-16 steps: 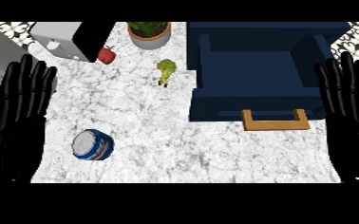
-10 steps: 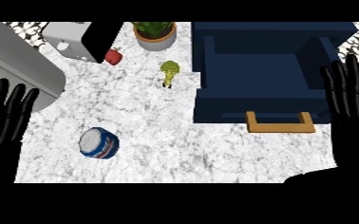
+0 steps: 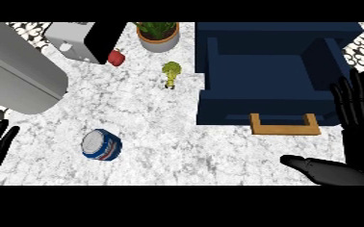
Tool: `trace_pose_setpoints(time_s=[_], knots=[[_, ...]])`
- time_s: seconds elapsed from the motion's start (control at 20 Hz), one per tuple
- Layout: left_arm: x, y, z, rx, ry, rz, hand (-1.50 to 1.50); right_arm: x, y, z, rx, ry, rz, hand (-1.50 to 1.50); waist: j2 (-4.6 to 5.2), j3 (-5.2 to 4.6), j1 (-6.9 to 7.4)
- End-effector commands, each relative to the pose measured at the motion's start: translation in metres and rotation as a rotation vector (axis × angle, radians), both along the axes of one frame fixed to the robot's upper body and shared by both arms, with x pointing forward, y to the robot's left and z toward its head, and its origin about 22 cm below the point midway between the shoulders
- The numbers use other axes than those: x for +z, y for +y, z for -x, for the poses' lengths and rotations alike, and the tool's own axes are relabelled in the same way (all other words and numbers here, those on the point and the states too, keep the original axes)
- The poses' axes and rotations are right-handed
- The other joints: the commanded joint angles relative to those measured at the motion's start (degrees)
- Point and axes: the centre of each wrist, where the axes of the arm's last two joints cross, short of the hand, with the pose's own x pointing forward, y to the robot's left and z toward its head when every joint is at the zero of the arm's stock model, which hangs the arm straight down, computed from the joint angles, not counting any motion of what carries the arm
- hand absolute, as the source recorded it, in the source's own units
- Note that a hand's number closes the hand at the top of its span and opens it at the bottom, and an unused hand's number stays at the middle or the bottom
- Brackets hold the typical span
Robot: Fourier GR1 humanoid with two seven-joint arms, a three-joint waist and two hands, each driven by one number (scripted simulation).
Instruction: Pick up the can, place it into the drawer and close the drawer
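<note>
White marble countertop (image 3: 177, 125) fills the head view, and reading across it from the left, a sliver of the left hand (image 3: 6, 142) shows at the very edge, only straight dark fingers visible, holding nothing and apart from everything on the counter. Just to its right, near the front edge, stands the can (image 3: 101, 145), blue and white with a pale lid, upright but seen tilted a little, its long axis running roughly toward the camera. Behind it, at the back left, sit a grey appliance (image 3: 32, 79) and a toaster-like box (image 3: 82, 41), with a small red item (image 3: 116, 56) beside that. Farther along the back stand a potted plant (image 3: 158, 36) and a piece of broccoli (image 3: 171, 73). Right of centre the dark blue drawer (image 3: 270, 72) lies pulled open, its wooden handle (image 3: 284, 125) facing the front. At the far right the right hand (image 3: 348, 110) shows straight, spread fingers and a thumb reaching leftward along the lower edge, empty. The can lies well apart from this hand, across the whole counter, while the left hand is near it; judging by that, the left hand seems better placed to pick it up, with the drawer then to the can's right and back.
</note>
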Motion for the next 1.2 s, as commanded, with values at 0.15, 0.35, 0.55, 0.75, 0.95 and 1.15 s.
trace_pose_setpoints(time_s=[0.15, 0.35, 0.55, 0.75, 0.95, 1.15], knots=[[0.004, 0.012, 0.023, -0.002, 0.007, 0.01, -1.5, -0.009, -0.005, 0.005, -0.025, 0.025, 0.0, -1.5, -0.02, 0.04, -0.2], [0.007, 0.024, -0.011, -0.001, 0.042, 0.037, -1.5, -0.009, -0.019, -0.004, -0.022, -0.001, -0.005, -1.5, 0.07, 0.05, -0.54], [-0.016, -0.017, -0.006, -0.016, 0.071, 0.01, -1.5, 0.004, -0.022, 0.011, -0.026, 0.01, 0.008, -1.5, 0.02, 0.04, -0.58], [-0.027, -0.026, -0.02, -0.012, 0.098, 0.002, -1.5, -0.009, -0.018, -0.001, -0.017, 0.015, -0.012, -1.5, 0.06, 0.05, -0.5], [-0.053, -0.036, -0.013, 0.001, 0.13, -0.019, -1.5, -0.005, -0.018, 0.012, -0.023, -0.005, -0.017, -1.5, 0.03, 0.04, -0.48], [-0.093, -0.037, -0.017, 0.0, 0.157, -0.04, -1.5, -0.006, -0.023, 0.019, -0.001, -0.013, 0.002, -1.5, 0.04, 0.04, -0.61]])
